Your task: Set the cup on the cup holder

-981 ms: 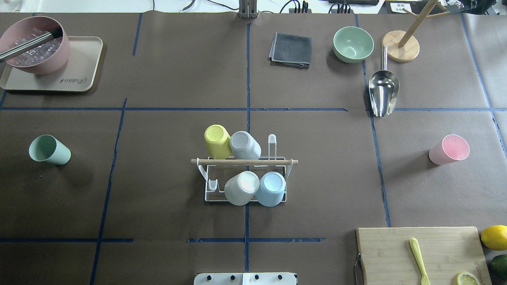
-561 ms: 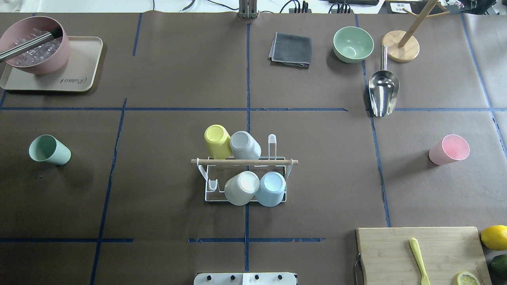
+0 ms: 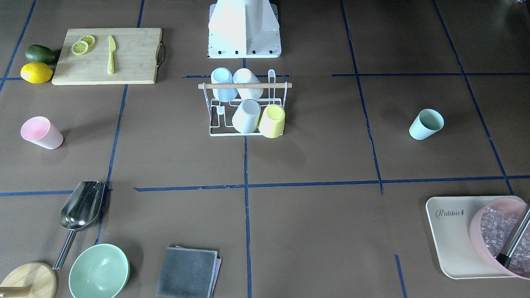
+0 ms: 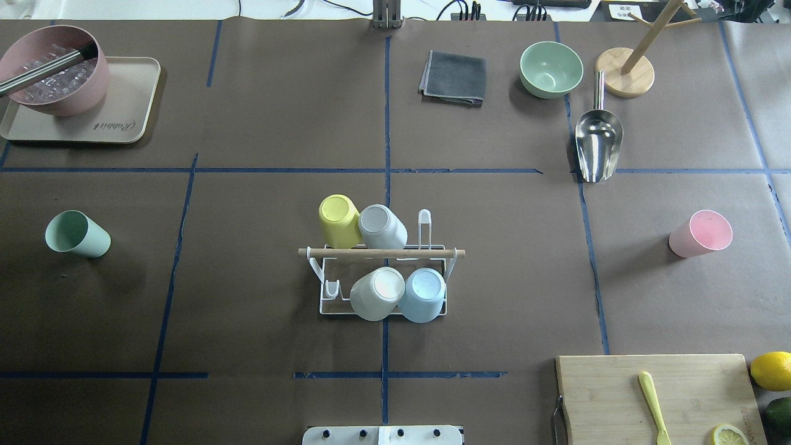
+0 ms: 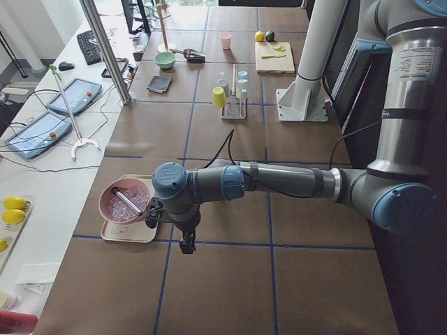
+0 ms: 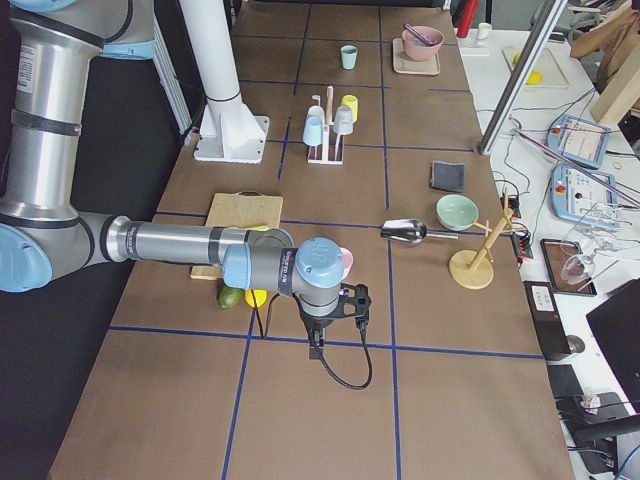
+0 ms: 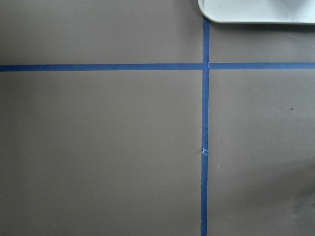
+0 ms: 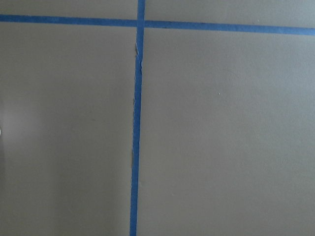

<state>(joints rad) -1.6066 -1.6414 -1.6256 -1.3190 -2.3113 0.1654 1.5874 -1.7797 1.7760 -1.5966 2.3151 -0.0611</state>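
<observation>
In side views alone, left gripper (image 5: 187, 243) and right gripper (image 6: 319, 345) show, openness unclear; overhead, the cup holder (image 4: 346, 253).

This is a robotics lab: the table (image 4: 278, 296) is covered in brown paper marked into squares with blue tape (image 4: 278, 170), and large industrial robot arms (image 5: 279, 180) reach over it. Teach pendants (image 5: 75, 94), a keyboard (image 5: 89, 45) and a mouse (image 5: 66, 66) lie on a white side bench (image 5: 49, 188) beside it.
</observation>
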